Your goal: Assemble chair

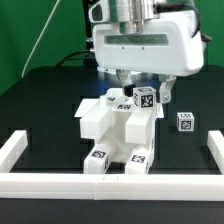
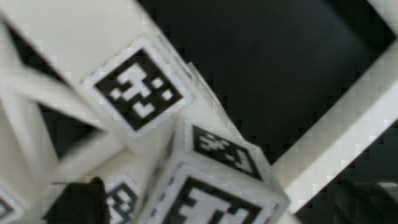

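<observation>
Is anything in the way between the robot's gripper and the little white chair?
No, nothing I can see. The gripper hangs right over the chair, very close to its top. The only loose thing, a small white block, sits off to the exterior view's right, away from both.

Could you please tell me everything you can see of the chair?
The chair is a small, blocky, matte-white model that looks like plastic, built of several chunky pieces fitted together. Black-and-white square tags show on its top and low on the side facing the camera. It rests on the black table, about midway inside the white border bars. The hand hangs just over its top; whether they touch cannot be told.
</observation>
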Tool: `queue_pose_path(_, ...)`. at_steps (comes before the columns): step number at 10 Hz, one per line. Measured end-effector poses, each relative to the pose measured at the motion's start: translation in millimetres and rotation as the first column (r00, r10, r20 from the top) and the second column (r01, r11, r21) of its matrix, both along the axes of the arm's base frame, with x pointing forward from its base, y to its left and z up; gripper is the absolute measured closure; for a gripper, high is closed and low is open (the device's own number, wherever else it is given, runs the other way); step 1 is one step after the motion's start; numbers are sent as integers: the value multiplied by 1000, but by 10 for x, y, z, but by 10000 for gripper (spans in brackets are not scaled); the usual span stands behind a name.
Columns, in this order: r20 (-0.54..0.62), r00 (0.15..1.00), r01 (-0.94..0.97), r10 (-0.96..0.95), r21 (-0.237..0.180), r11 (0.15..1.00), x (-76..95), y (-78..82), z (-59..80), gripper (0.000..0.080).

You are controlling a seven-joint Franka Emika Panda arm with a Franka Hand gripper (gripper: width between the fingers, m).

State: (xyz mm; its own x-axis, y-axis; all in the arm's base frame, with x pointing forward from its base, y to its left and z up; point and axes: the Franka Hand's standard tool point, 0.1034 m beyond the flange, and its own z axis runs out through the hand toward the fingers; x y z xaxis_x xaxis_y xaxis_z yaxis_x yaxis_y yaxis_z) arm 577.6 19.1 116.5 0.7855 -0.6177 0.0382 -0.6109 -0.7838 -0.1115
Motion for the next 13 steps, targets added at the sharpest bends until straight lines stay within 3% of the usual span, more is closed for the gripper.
queue_pose_path(2, 1, 958, -286, 286, -37, 957, -59, -10, -50, 150)
queue_pose_path(4, 3, 921, -388, 389, -50, 920, -54, -21, -47, 150)
queue_pose_path(6, -19, 823, -567, 568, -94, 818, -53, -19, -53, 150)
queue_pose_path(7, -18, 834, -551, 552, -92, 829, -53, -27, -52, 150)
queue_pose_path(10, -17, 860, -509, 510, -88, 856, -54, -26, -54, 518)
queue_pose_path(13, -14, 973, -232, 231, -62, 971, -53, 14, -56, 517)
